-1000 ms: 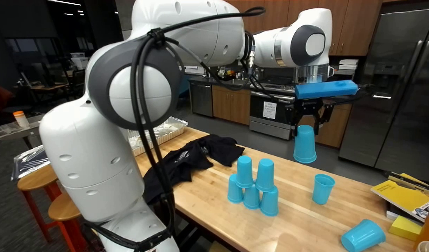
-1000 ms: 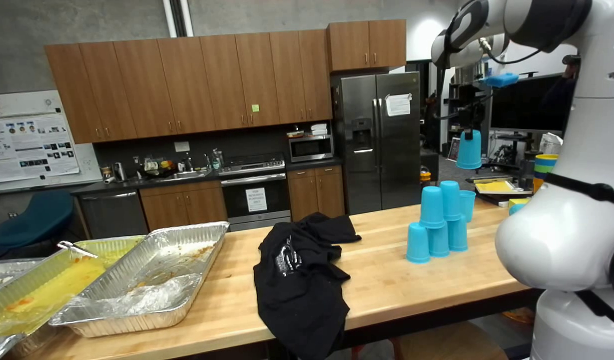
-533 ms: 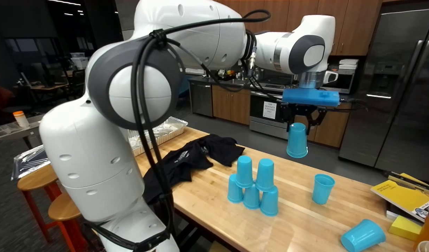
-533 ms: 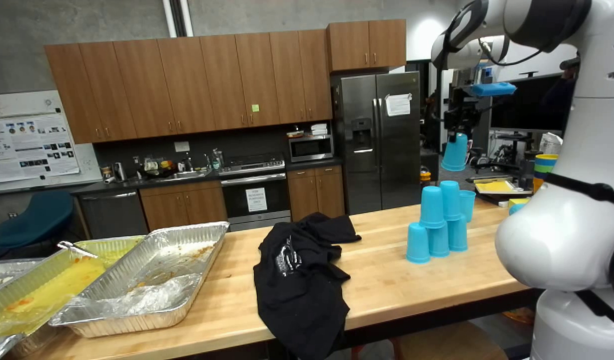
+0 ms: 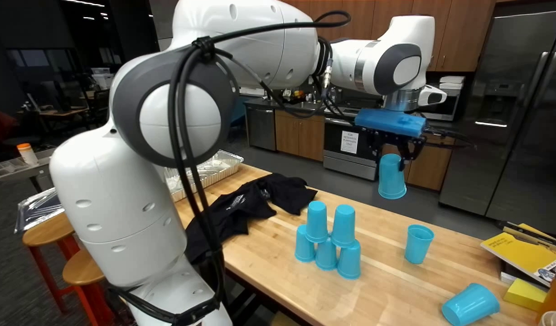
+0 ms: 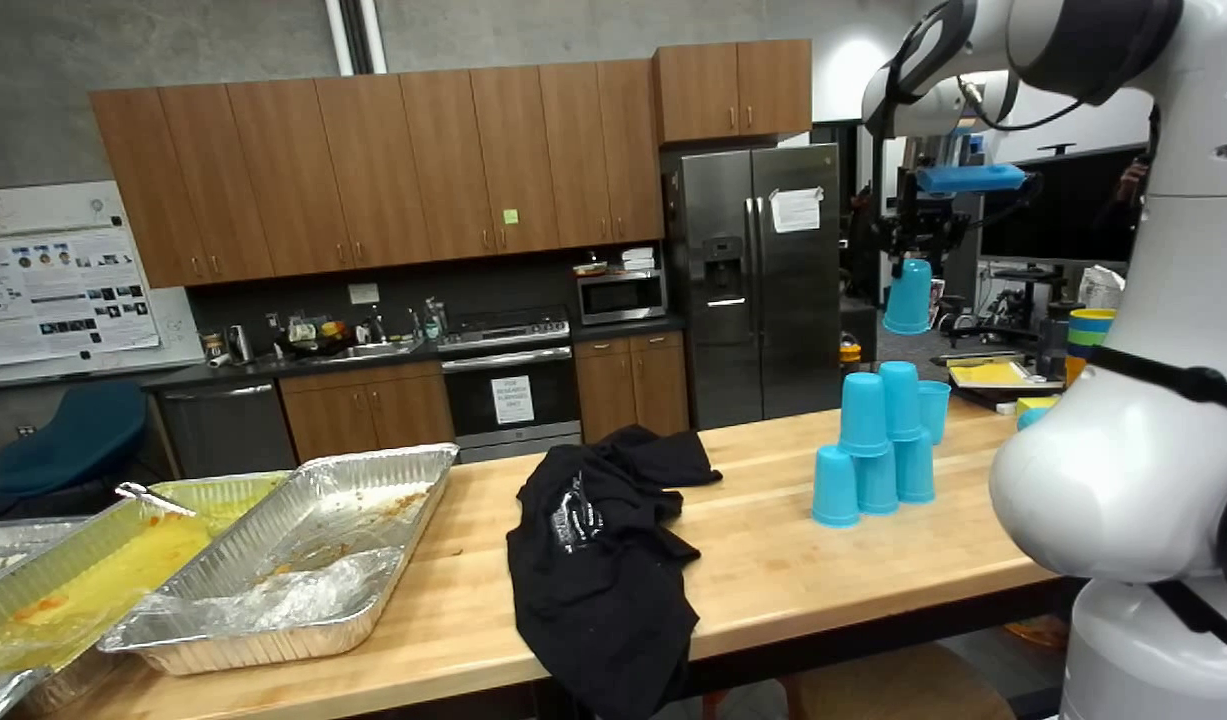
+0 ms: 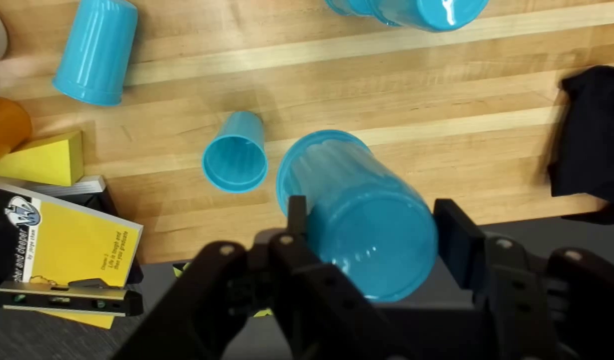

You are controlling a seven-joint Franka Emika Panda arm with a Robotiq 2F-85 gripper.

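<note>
Up above the height of the bench (image 6: 773, 550), your pincer (image 7: 371, 220) grips a cup (image 5: 392, 179) by its sides near the base, jaws parted only by the cup's width; the cup hangs mouth down, slightly tilted. Below, five stacked cups (image 5: 326, 253) stand mouth down, three under two; an upright cup (image 5: 417, 246) and a lying cup (image 5: 471, 304) sit apart from them. Your wrist view shows a book (image 7: 86, 240) lettered "by jorge cham" and "Life is tough and then you graduate." Across the room, a sign (image 5: 349, 142) on an oven (image 6: 558, 385) reads "FOR RESEARCH PURPOSES ONLY."
</note>
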